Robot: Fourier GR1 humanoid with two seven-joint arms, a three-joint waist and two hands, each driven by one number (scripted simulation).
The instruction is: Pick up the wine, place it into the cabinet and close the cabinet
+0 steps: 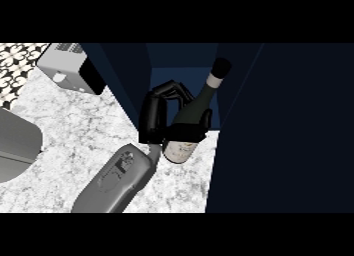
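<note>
Head view. We look steeply down on a white-and-grey marbled surface (76,145). One grey forearm (117,180) comes in from the lower edge, left of centre, and runs up and to the right. We cannot say from this view alone whether it is the left or the right arm; its place in the picture suggests the left.

The black hand (154,117) at the end of that forearm is curled round the wine bottle (198,107). We see the fingers (172,92) bent over the bottle's left side near the shoulder, and a dark part of the hand wrapped across the body just above the pale label (178,149). The bottle is held, tilted, its base toward us and low, its dark capped neck (220,70) pointing up and slightly right.

The neck and upper body lie inside the opening of the dark blue cabinet (187,60). The label end is over the surface at the cabinet's front. The cabinet door (291,130) stands open, a broad dark panel filling the right side of the view.

At upper left we note a grey box-shaped appliance (65,67) with a black side, beside a black-and-white patterned wall (10,65). A grey rounded shape (10,150) sits at the left edge. We see no second hand.
</note>
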